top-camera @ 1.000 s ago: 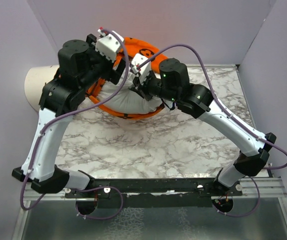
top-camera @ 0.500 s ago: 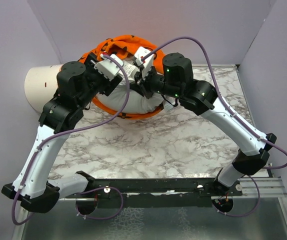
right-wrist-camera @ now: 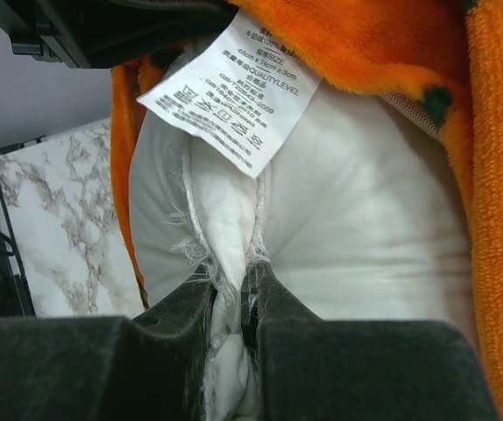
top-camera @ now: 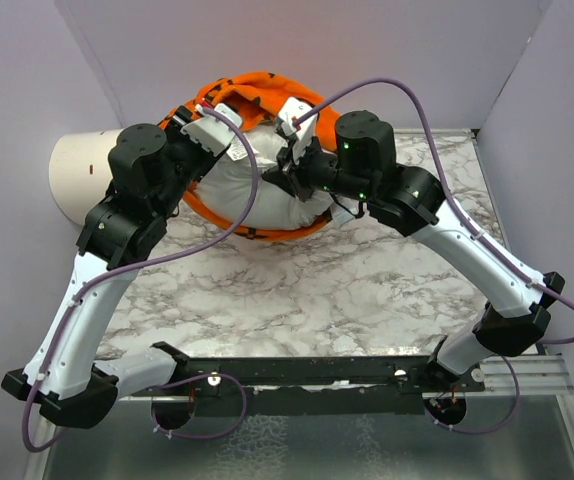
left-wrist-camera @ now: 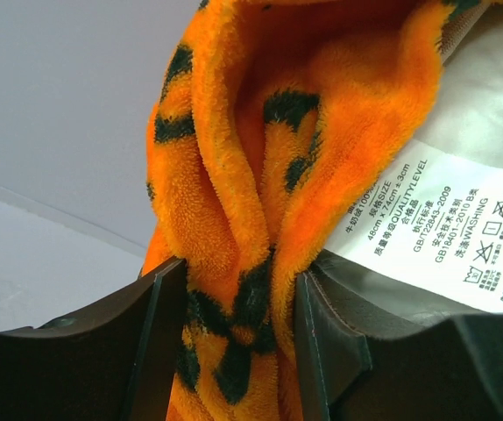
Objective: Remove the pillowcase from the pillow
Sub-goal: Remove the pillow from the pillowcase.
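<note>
The white pillow lies at the back middle of the marble table, with the orange pillowcase bunched behind it and rimming its underside. My left gripper is closing on a fold of the orange plush pillowcase at the pillow's back left; a printed white tag shows beside it. My right gripper is shut on the frayed seam of the pillow, just below its tag. Orange pillowcase fabric hangs at the right of the right wrist view.
A cream cylinder lies at the back left, behind my left arm. Lilac walls close in the table at the back and both sides. Marble tabletop spreads in front of the pillow.
My left gripper has moved left and is closing on the pillowcase. More white pillow is bared. My right gripper holds the pillow's seam and has hardly moved.
</note>
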Robot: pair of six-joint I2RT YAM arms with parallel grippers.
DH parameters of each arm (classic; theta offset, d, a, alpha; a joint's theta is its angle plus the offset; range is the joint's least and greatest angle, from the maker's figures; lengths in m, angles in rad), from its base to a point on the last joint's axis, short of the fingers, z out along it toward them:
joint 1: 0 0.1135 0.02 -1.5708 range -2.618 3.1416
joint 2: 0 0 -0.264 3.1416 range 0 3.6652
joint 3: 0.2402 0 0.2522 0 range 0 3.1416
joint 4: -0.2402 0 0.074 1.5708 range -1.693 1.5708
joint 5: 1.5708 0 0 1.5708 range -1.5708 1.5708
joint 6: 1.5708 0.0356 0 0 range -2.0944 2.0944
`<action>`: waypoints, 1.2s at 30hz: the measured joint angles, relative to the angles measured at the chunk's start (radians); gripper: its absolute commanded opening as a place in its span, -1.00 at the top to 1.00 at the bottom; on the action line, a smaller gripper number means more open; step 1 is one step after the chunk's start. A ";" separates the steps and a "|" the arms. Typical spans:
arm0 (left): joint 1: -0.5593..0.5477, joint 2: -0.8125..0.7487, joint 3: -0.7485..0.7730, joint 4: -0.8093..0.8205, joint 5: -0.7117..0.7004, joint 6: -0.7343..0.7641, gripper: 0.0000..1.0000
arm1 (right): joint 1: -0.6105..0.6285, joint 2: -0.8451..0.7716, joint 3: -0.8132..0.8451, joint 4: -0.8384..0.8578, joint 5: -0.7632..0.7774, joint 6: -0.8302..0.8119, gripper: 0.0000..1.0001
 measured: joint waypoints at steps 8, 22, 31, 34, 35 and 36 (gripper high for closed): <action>0.000 -0.040 -0.101 0.102 -0.093 0.099 0.43 | 0.000 -0.009 -0.003 -0.006 0.001 0.000 0.98; -0.002 0.133 0.057 0.325 -0.190 0.197 0.55 | -0.011 -0.278 -0.211 0.093 0.052 0.016 0.98; 0.068 0.235 0.272 0.136 -0.037 -0.001 0.59 | -0.009 -0.372 -0.229 0.113 0.185 0.009 0.98; 0.148 0.248 0.293 0.086 0.053 -0.078 0.61 | -0.003 -0.369 -0.224 0.115 0.247 0.000 0.98; 0.176 0.249 0.293 0.069 0.085 -0.104 0.61 | -0.001 -0.367 -0.225 0.116 0.262 -0.002 0.98; 0.206 0.250 0.290 0.053 0.119 -0.130 0.61 | 0.002 -0.364 -0.225 0.118 0.273 -0.004 0.98</action>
